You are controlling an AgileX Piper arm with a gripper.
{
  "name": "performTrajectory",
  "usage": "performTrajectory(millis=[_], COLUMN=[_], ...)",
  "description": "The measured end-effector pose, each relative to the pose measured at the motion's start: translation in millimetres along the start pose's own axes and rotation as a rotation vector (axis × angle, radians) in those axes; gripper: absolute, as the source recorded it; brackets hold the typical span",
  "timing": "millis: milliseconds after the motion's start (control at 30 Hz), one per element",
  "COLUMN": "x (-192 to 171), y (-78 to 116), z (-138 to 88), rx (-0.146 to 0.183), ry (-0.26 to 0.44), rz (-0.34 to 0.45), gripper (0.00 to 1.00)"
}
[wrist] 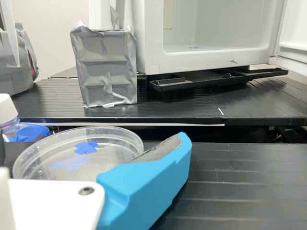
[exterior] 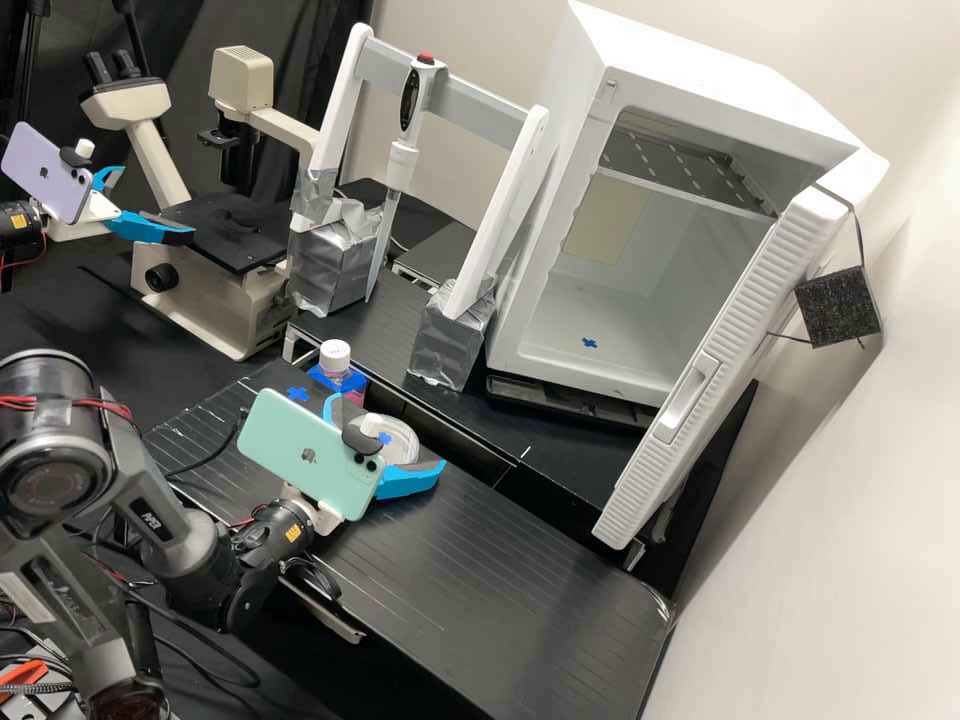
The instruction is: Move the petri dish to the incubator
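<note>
- The tool [exterior: 400,433] was positioned at the petri dish [exterior: 403,447], its blue fingers [exterior: 408,483] spread wide, one to either side. Firm contact on both sides could not be confirmed, so no hold was assumed.
- The petri dish lay on the near desk [exterior: 500,560], just beside the bottle [exterior: 338,374]. A blue mark [wrist: 86,147] appeared within its outline; whether this was on the dish or beneath it could not be determined.
- Placement rationale (judged): the low, sideways approach set the fingers about the round wall, leaving the flat top free of load and keeping the contents level.
- The incubator [exterior: 560,190] stood on the rear surface with its door [exterior: 720,380] swung out, presumably for direct access. The blue cross [exterior: 589,343] on its floor probably designated the set-down point.
- Orientation: the dish was disc-shaped, with no long axis across its face. Its broad face pointed upward and lay about level; its central axis stood near vertical.
- Stage (judged): pick-up, with transfer outstanding. The next operation called for gentle closure, then a level lift. Uneven pressure could have tipped the dish or made it slip.
</note>
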Motion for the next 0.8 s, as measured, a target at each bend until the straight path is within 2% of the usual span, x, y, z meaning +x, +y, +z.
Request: performTrajectory(millis=[167, 300, 633, 667, 800], x=[1.6, 1.7, 0.3, 0.3, -0.1], y=[-1.8, -2.0, -1.6, -1.7, -1.7], z=[2.9, 4.9, 7.7, 7.6, 7.9], rx=[-0.013, -0.043, -0.073, -0.074, -0.076], ry=[-0.001, 0.005, 0.021, 0.022, 0.022], rz=[-0.008, -0.013, -0.025, -0.026, -0.03], gripper=[1.0, 1.0, 1.0, 0.0, 0.0])
